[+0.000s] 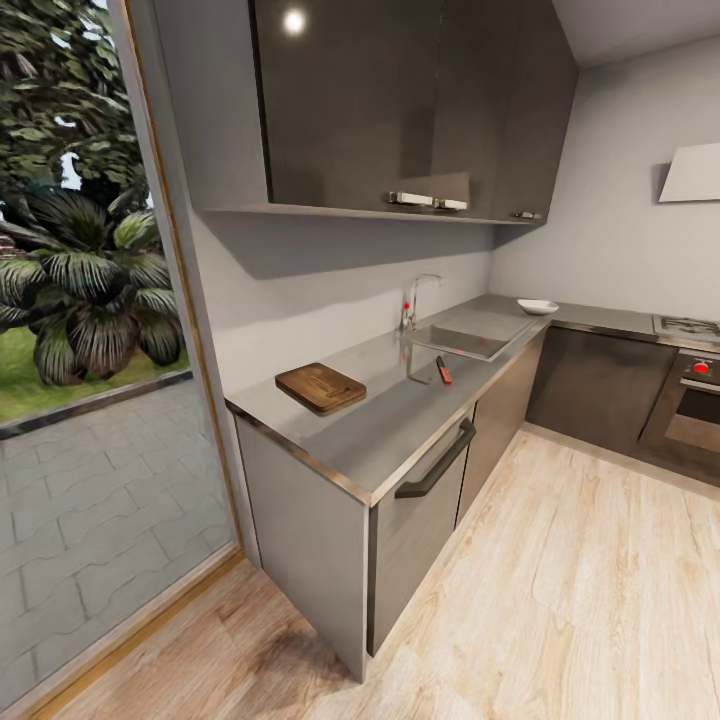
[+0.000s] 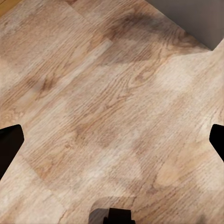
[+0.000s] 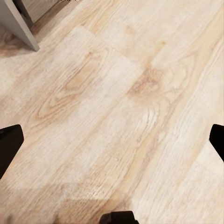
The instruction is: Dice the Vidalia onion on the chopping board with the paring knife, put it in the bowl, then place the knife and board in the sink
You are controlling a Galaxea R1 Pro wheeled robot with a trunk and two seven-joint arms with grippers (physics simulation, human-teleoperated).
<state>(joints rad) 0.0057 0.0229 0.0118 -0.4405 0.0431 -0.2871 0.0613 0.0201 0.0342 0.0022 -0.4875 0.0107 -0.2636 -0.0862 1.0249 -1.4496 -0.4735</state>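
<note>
The brown wooden chopping board (image 1: 321,387) lies on the grey countertop (image 1: 390,420) near its left end. Farther along, the paring knife (image 1: 443,370) with its red handle rests on the counter just in front of the steel sink (image 1: 470,338). A chrome tap (image 1: 412,300) stands behind the sink. The white bowl (image 1: 537,306) sits at the far corner of the counter. The onion is hidden from here. My left gripper (image 2: 112,140) and right gripper (image 3: 112,140) both hang open over the wooden floor, fingertips (image 2: 9,142) (image 3: 9,142) dark at the frame edges.
Dark cabinets and a drawer handle (image 1: 437,460) run under the counter. Wall cabinets (image 1: 400,100) hang above. An oven with a red knob (image 1: 700,368) stands at the right. A glass wall (image 1: 90,400) closes the left side. Light wooden floor (image 1: 560,600) stretches ahead.
</note>
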